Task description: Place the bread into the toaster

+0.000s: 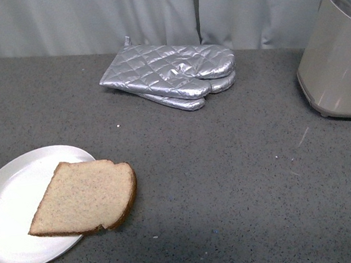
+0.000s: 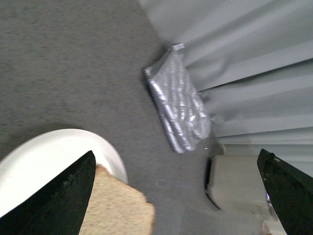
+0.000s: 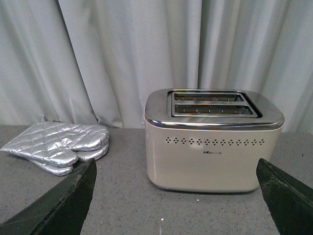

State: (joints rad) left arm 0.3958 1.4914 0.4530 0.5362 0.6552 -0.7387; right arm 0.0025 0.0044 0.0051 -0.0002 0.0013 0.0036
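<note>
The bread (image 1: 85, 197) lies flat at about 8 o'clock on the counter (image 1: 231, 182). Most of it rests on a white plate (image 1: 8, 212), and its rounded end reaches past the rim at 3 o'clock. The toaster (image 1: 337, 58) stands at 2 o'clock, well apart from the bread (the right wrist view shows two dark slots in its chrome top). Silver mitts (image 1: 169, 72) are stacked at 12 o'clock. The left gripper (image 2: 176, 152) looks down on the plate and bread, its fingers spread wide. The right gripper (image 3: 176, 160) faces the toaster, its fingers likewise wide apart.
</note>
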